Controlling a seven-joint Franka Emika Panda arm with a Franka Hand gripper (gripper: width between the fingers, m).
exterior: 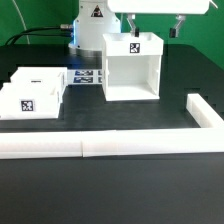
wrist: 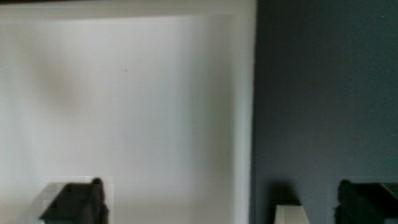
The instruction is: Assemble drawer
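Observation:
The drawer's large white open-fronted housing (exterior: pixel 130 66) stands upright mid-table, with a square tag on its top. Two smaller white trays (exterior: pixel 42 78) (exterior: pixel 26 101), each tagged, lie one behind the other at the exterior view's left. My gripper (exterior: pixel 153 28) hangs just above the housing's top, near its edge on the exterior view's right, open and empty. In the wrist view the housing's white surface (wrist: pixel 125 100) fills most of the picture, with the dark table beside it. Both dark fingertips (wrist: pixel 75 201) stand wide apart around my gripper's middle (wrist: pixel 222 203).
The marker board (exterior: pixel 88 76) lies flat between the trays and the housing. A long low white border rail (exterior: pixel 100 148) runs along the table's front and turns up the exterior view's right side (exterior: pixel 205 113). The arm's base (exterior: pixel 88 25) stands behind.

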